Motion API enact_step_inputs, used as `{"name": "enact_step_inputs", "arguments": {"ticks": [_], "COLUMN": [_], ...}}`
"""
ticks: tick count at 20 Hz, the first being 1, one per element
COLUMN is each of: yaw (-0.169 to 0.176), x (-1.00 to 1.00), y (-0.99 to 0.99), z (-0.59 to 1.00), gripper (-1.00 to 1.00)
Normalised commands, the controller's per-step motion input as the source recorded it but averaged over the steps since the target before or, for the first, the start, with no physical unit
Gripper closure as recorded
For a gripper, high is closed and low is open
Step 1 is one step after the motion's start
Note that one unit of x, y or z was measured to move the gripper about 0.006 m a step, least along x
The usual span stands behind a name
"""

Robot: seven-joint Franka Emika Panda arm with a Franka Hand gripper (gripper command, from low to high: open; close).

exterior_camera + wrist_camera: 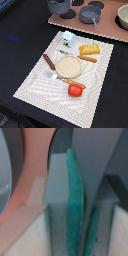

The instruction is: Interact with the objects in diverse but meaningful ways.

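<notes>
On the pale woven placemat (35,82) in the middle of the dark worktop (20,35), going left to right in the exterior view: brown sausage stick (48,61) lay at the mat's left, angled, its near end right beside the plate. Next, the pale-blue carton (68,39) stood upright at the far edge. The round tan plate (68,66) sat mid-mat w/ nothing on it, orange-handled cutlery (82,58) just beside it on the far and near sides. Red tomato (75,90) sat near side, touching or almost touching the near utensil; can't tell which. Golden-yellow bread loaf (90,49) was far right on the mat. Beyond the mat, on a pinkish board (107,31), a grey pot with handles (59,6) at far left, a second grey pan (90,14) right of it.

The arm didn't show in the exterior view. Wrist view was a close blur: a teal pad (75,203) on a grey finger, pink board behind. Jaws: part open; nothing visibly held.

Handling, by judgement: all look like light, stiff plastic toys. Tomato is round and prob. slippery, so pinch across its widest part. Sausage and loaf: grip across the short width, mid-length. Carton: squeeze flat sides. Pot: take the rim or a handle.
</notes>
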Motion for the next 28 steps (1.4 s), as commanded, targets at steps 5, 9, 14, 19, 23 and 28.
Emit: {"name": "enact_step_inputs", "arguments": {"ticks": [5,9,14,19,23,28], "yaw": [-0.005,-0.013,-0.010,-0.006,0.003,0.014], "x": [0.68,0.69,0.60,0.46,0.15,-0.19], "y": [0.54,0.48,0.46,0.42,0.31,0.05], "z": [0.09,0.06,0.02,-0.01,-0.11,-0.09], "gripper": [1.00,1.00,1.00,1.00,1.00,1.00]}}
